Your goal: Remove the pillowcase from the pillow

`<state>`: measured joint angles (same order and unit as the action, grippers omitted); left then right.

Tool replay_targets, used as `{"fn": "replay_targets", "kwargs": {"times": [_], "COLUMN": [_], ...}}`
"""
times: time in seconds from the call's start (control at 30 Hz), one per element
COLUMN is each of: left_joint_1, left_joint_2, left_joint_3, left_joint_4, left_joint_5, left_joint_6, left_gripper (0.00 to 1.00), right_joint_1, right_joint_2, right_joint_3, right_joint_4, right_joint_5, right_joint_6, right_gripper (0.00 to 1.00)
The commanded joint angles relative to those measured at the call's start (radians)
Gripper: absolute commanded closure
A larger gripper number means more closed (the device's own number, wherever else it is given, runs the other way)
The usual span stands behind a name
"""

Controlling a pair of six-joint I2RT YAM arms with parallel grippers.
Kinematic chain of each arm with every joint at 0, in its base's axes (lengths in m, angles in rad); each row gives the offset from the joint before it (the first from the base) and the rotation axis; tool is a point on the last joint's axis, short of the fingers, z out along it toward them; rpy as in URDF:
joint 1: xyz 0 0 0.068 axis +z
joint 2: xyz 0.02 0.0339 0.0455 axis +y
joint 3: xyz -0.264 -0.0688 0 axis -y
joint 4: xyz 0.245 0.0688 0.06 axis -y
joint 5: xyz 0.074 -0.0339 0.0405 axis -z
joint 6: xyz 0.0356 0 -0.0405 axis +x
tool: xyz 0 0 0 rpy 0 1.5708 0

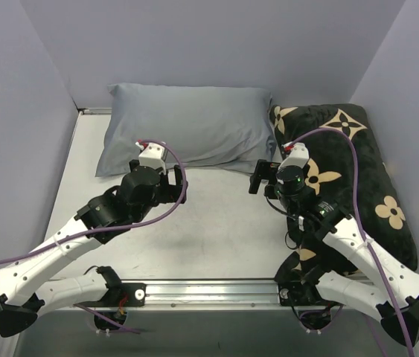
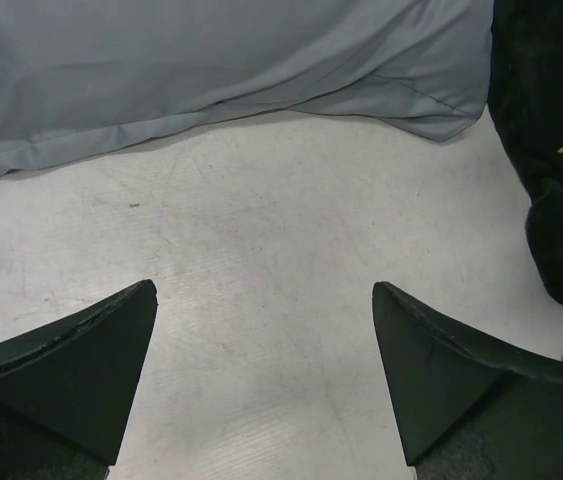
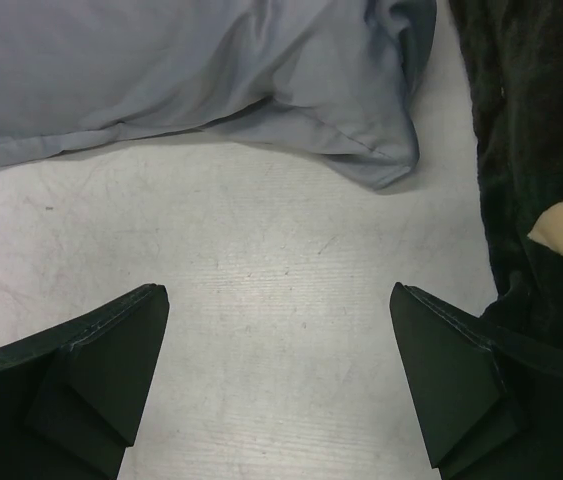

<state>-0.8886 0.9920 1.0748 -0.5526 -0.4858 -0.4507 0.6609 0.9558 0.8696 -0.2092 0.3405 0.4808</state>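
The grey-blue pillowcase (image 1: 190, 126) lies wrinkled at the back of the table and covers the pillow, which is hidden inside it. My left gripper (image 1: 170, 175) hovers just in front of its near edge, open and empty. In the left wrist view the gripper (image 2: 264, 300) has bare table between its fingers, with the pillowcase (image 2: 211, 60) ahead. My right gripper (image 1: 263, 174) is open and empty near the pillowcase's near right corner. The right wrist view shows that gripper (image 3: 279, 300) over bare table, with the corner of the pillowcase (image 3: 361, 140) ahead.
A black cushion with tan flower motifs (image 1: 358, 171) lies along the right side, next to the pillowcase and under the right arm. It also shows in the left wrist view (image 2: 551, 150) and the right wrist view (image 3: 531, 130). Grey walls enclose the table (image 1: 216, 230).
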Motion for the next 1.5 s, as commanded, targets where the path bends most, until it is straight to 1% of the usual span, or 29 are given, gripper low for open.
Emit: {"fn": "replay_targets", "kwargs": {"times": [0.0, 0.17, 0.23, 0.3, 0.33, 0.37, 0.4, 0.43, 0.47, 0.5, 0.57, 0.6, 0.63, 0.7, 0.73, 0.77, 0.8, 0.83, 0.87, 0.9, 0.93, 1.0, 1.03, 1.07, 1.13, 1.23, 1.3, 1.37, 1.47], "left_joint_1": [0.002, 0.004, 0.007, 0.048, 0.078, 0.183, 0.235, 0.288, 0.324, 0.376, 0.434, 0.501, 0.534, 0.612, 0.678, 0.709, 0.74, 0.796, 0.818, 0.842, 0.859, 0.882, 0.883, 0.914, 0.922, 0.944, 0.942, 0.941, 0.941], "left_joint_2": [-0.016, -0.019, -0.013, 0.011, 0.025, 0.061, 0.083, 0.103, 0.144, 0.163, 0.227, 0.25, 0.269, 0.313, 0.323, 0.341, 0.349, 0.365, 0.376, 0.388, 0.419, 0.457, 0.502, 0.522, 0.568, 0.644, 0.689, 0.747, 0.795], "left_joint_3": [0.0, -0.007, 0.002, 0.007, 0.007, 0.01, 0.016, 0.016, 0.014, 0.014, 0.011, 0.01, 0.002, -0.044, -0.061, -0.075, -0.107, -0.122, -0.139, -0.166, -0.176, -0.174, -0.159, -0.154, -0.142, -0.125, -0.084, -0.049, -0.029], "left_joint_4": [0.057, 0.085, 0.085, 0.101, 0.118, 0.153, 0.169, 0.189, 0.235, 0.255, 0.307, 0.324, 0.342, 0.443, 0.482, 0.537, 0.584, 0.653, 0.689, 0.73, 0.796, 0.833, 0.853, 0.864, 0.879, 0.911, 0.916, 0.941, 0.961], "left_joint_5": [0.0, -0.013, -0.023, -0.025, 0.022, 0.057, 0.094, 0.125, 0.125, 0.101, 0.09, 0.09, 0.098, 0.149, 0.157, 0.161, 0.186, 0.211, 0.239, 0.312, 0.337, 0.372, 0.403, 0.42, 0.405, 0.415, 0.437, 0.472, 0.486], "left_joint_6": [0.015, 0.001, -0.002, -0.022, -0.029, -0.048, -0.099, -0.114, -0.12, -0.129, -0.128, -0.137, -0.146, -0.149, -0.143, -0.138, -0.123, -0.12, -0.121, -0.123, -0.125, -0.125, -0.125, -0.123, -0.131, -0.163, -0.175, -0.178, -0.183], "left_gripper": [0.03, 0.03, 0.03, 0.02, 0.03, 0.03, 0.03, 0.02, 0.03, 0.02, 0.02, 0.03, 0.03, 0.03, 0.03, 0.03, 0.02, 0.02, 0.03, 0.03, 0.03, 0.02, 0.03, 0.03, 0.03, 0.02, 0.03, 0.07, 0.18], "right_joint_1": [0.0, -0.001, -0.003, -0.013, -0.062, -0.107, -0.154, -0.217, -0.306, -0.343, -0.401, -0.408, -0.409, -0.411, -0.411, -0.411, -0.411, -0.411, -0.412, -0.408, -0.411, -0.412, -0.411, -0.412, -0.411, -0.406, -0.402, -0.393, -0.386], "right_joint_2": [-0.02, -0.017, 0.006, 0.061, 0.093, 0.127, 0.199, 0.233, 0.266, 0.323, 0.378, 0.427, 0.452, 0.519, 0.54, 0.558, 0.596, 0.615, 0.633, 0.67, 0.688, 0.73, 0.739, 0.75, 0.77, 0.807, 0.827, 0.836, 0.859], "right_joint_3": [0.028, 0.045, 0.075, 0.107, 0.159, 0.19, 0.213, 0.227, 0.256, 0.267, 0.302, 0.315, 0.324, 0.336, 0.342, 0.345, 0.351, 0.355, 0.362, 0.382, 0.391, 0.407, 0.41, 0.413, 0.411, 0.411, 0.402, 0.393, 0.397], "right_joint_4": [0.019, 0.005, -0.007, -0.016, -0.039, -0.047, -0.045, -0.021, -0.003, 0.017, 0.065, 0.085, 0.115, 0.154, 0.189, 0.201, 0.202, 0.246, 0.254, 0.257, 0.257, 0.258, 0.278, 0.286, 0.307, 0.341, 0.382, 0.399, 0.418], "right_joint_5": [0.034, -0.011, -0.026, -0.031, -0.035, -0.108, -0.17, -0.243, -0.291, -0.352, -0.383, -0.405, -0.406, -0.434, -0.439, -0.448, -0.457, -0.477, -0.485, -0.486, -0.476, -0.454, -0.445, -0.442, -0.446, -0.471, -0.488, -0.48, -0.474], "right_joint_6": [-0.022, -0.042, -0.048, -0.07, -0.068, -0.053, -0.039, -0.022, -0.004, 0.017, 0.031, 0.031, 0.031, 0.03, 0.031, 0.035, 0.036, 0.042, 0.047, 0.048, 0.05, 0.048, 0.047, 0.045, 0.048, 0.056, 0.07, 0.076, 0.091], "right_gripper": [0.0, 0.0, 0.0, 0.0, 0.0, 0.0, 0.0, 0.0, 0.0, 0.0, 0.0, 0.0, 0.0, 0.0, 0.0, 0.0, 0.0, 0.0, 0.0, 0.0, 0.0, 0.0, 0.0, 0.0, 0.0, 0.0, 0.0, 0.0, 0.02]}}
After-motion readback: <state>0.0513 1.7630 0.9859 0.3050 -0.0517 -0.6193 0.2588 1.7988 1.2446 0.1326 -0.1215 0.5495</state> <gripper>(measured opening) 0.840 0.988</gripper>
